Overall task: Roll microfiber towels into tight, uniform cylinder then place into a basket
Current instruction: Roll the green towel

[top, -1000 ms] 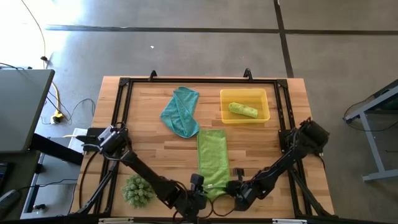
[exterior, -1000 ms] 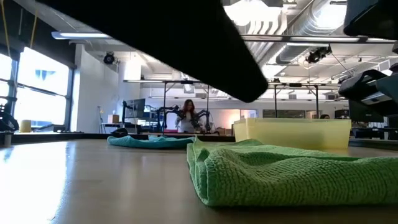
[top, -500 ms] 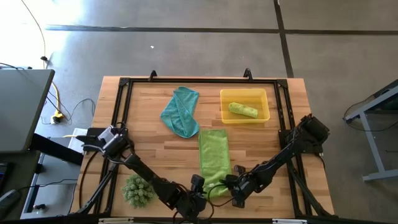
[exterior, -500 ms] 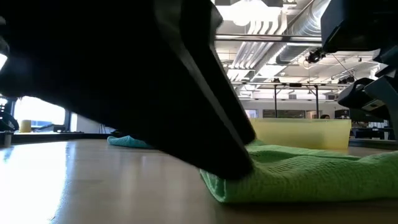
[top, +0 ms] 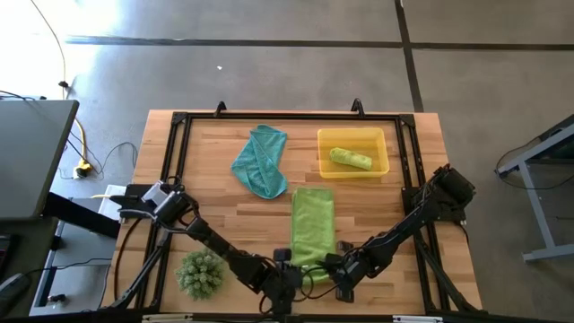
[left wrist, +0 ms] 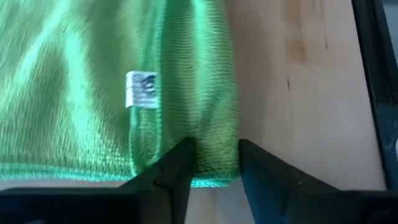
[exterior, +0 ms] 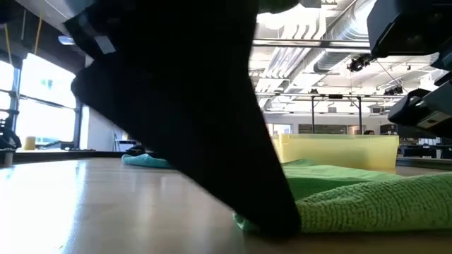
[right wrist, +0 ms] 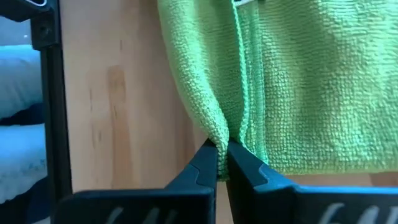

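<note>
A lime-green towel [top: 312,224] lies flat on the table with its long side running from far to near. My left gripper [top: 289,271] is at its near left corner and my right gripper [top: 334,271] at its near right corner, the left still closing on the cloth and the right shut on it. In the low view the left arm hides the left part of the towel [exterior: 367,201]. A teal towel [top: 261,160] lies crumpled at the far middle. The yellow basket [top: 384,166] at the far right holds a rolled green towel [top: 350,159]. My left gripper has the towel's near corner [left wrist: 214,155] between its two fingers [left wrist: 180,165], which stand a little apart with bunched cloth between them. They come from the near side and slant down. The cloth lies on the table. My right gripper pinches a raised ridge of cloth at the towel's near edge [right wrist: 222,138] between its two fingers [right wrist: 205,163]. They come from the near side. The rest of the towel lies on the table.
A spiky green ball plant [top: 199,274] stands at the near left, beside the left arm. A black frame [top: 179,126] runs round the tabletop. Bare wood lies between the towels and the left edge.
My left gripper has come down onto the towel's near left corner. My right gripper has moved a little left to the near right corner. The towel has shifted slightly right and its near end has straightened.
</note>
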Controlling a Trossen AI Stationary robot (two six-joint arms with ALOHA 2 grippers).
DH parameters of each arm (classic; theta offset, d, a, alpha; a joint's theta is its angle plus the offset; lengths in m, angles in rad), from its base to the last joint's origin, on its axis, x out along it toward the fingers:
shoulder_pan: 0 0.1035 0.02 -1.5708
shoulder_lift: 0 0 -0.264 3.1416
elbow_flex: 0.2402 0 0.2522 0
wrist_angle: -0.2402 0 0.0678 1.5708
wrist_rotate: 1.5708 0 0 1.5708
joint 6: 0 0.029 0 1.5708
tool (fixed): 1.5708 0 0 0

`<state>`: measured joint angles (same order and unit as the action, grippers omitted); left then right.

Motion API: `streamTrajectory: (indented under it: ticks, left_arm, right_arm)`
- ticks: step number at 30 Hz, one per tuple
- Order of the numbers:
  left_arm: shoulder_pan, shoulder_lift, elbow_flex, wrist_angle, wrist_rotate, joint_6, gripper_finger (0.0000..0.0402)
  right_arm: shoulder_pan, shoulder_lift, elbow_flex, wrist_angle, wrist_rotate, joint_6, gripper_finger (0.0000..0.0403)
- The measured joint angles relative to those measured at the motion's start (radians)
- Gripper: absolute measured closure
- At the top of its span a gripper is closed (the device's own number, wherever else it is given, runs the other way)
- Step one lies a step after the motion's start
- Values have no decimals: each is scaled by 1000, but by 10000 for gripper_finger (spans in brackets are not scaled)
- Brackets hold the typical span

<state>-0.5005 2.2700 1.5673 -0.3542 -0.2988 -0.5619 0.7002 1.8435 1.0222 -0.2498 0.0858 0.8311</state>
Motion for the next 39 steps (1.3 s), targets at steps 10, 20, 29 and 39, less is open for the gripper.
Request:
streamTrajectory:
  ticks: [10, 20, 29, 39]
  left_arm:
    - [-8, -52, -6, 15, 146, -160, 386]
    - [8, -71, -6, 13, 143, -238, 391]
    - [52, -80, -5, 0, 103, -248, 394]
    - [83, -78, -5, -121, 62, -296, 394]
  right_arm:
    - [-17, -2, 3, 81, -111, 7, 403]
    - [-37, -3, 3, 60, -127, 8, 403]
    - [-39, -3, 3, 46, -142, 7, 403]
    - [-39, -3, 3, 44, -117, -9, 403]
